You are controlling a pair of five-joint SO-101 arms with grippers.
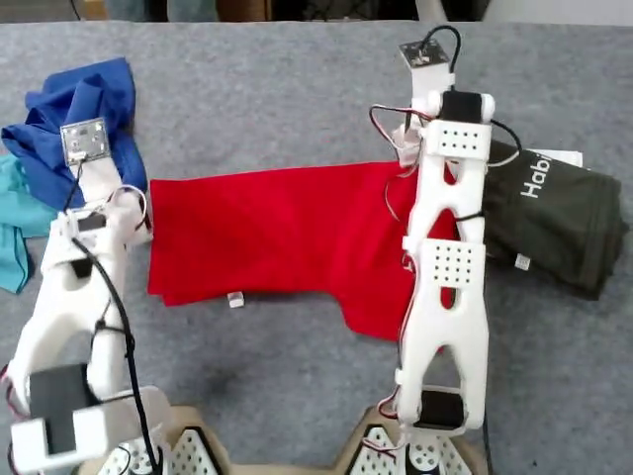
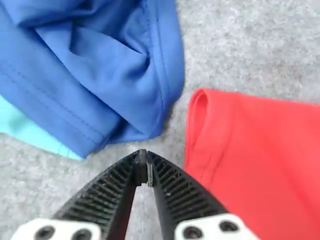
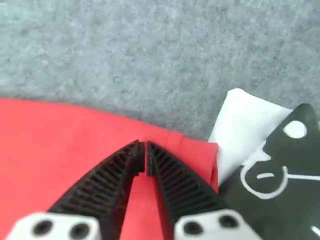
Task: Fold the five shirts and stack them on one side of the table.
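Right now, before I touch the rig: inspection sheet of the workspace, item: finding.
Surface: grey felt table, flat.
Job's things: red shirt partly folded at centre. Crumpled blue shirt lies over a teal shirt at the left. Folded dark green shirt with white print lies on white fabric at the right.
Clutter: nothing seen.
Grippers: left gripper jaws shut on nothing, over bare felt between the blue and red shirts. Right gripper jaws shut, over the red shirt near its far edge.
Cables: red and black wires loop beside the right arm. Black cable runs along the left arm.
Surroundings: nothing identifiable beyond the table.
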